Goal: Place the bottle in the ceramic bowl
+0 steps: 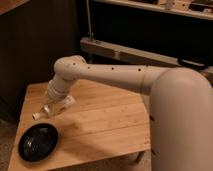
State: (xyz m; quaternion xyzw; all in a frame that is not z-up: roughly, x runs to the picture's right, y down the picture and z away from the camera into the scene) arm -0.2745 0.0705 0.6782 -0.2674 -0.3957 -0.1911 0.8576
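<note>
– Over the left part of the table [110, 122], where is the gripper [51, 107]?

– At the end of the arm [115, 75], which reaches in from the right and bends downward. It hangs above the boards, up and to the right of the bowl [30, 150] as the camera sees it.

– And its jaws?

– Pressed in on the bottle [66, 102], pinching it near the middle of its length.

– How does the bottle lie?

– Nearly flat, tilted a little. Its cap [36, 116] points down and to the left, toward the table's left edge. The other end sticks out to the right of the gripper and sits higher.

– Is it touching the wood?

– It looks lifted clear, with a soft shadow under it on the boards, but I cannot tell how high.

– Does it touch the bowl?

– No, the two are apart. The cap is near the bowl's far rim, and I cannot tell whether it hangs over that rim.

– What about the bowl itself?

– Black, glossy and round, standing upright near the table's front left corner.

– Anything else?

– The robot's pale body [182, 125] fills the right side, and a dark wall [35, 45] stands behind the table.
</note>
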